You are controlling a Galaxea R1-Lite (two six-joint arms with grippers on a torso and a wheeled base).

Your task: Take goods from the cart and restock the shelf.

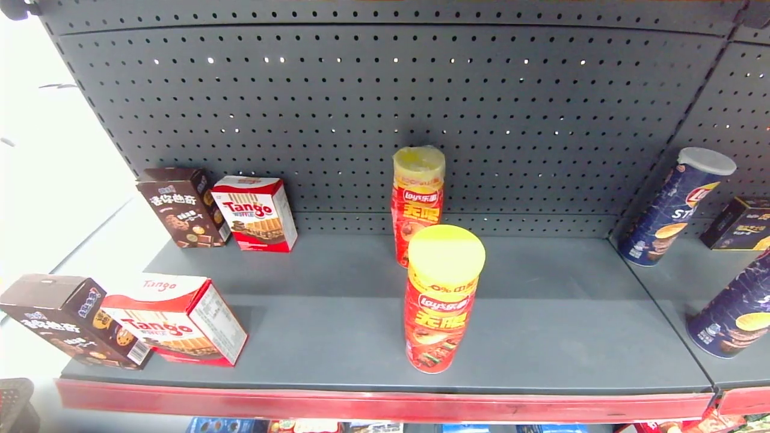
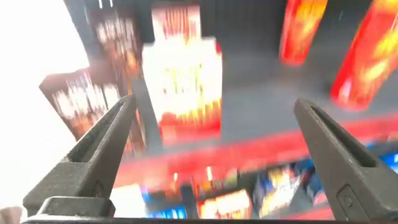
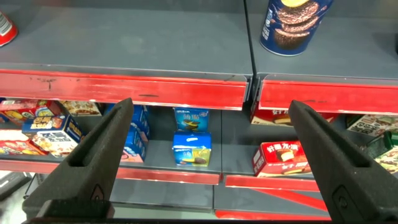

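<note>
The grey shelf [image 1: 541,325] holds two red chip cans with yellow lids, one at the front [image 1: 442,297] and one behind it [image 1: 417,201]. At its left stand two red-and-white wafer boxes [image 1: 174,319] [image 1: 255,213] and two dark cookie boxes [image 1: 72,322] [image 1: 183,206]. My left gripper [image 2: 214,149] is open and empty in front of the shelf edge, facing a wafer box [image 2: 186,81] and the red cans [image 2: 367,56]. My right gripper [image 3: 211,155] is open and empty, facing the red shelf lip [image 3: 124,84] below a dark blue can [image 3: 292,25].
Dark blue chip cans [image 1: 674,207] [image 1: 731,316] and a black box [image 1: 737,225] occupy the neighbouring shelf section on the right. Lower shelves hold blue boxes [image 3: 191,148] and red boxes [image 3: 283,158]. A perforated back panel [image 1: 385,120] closes the shelf behind.
</note>
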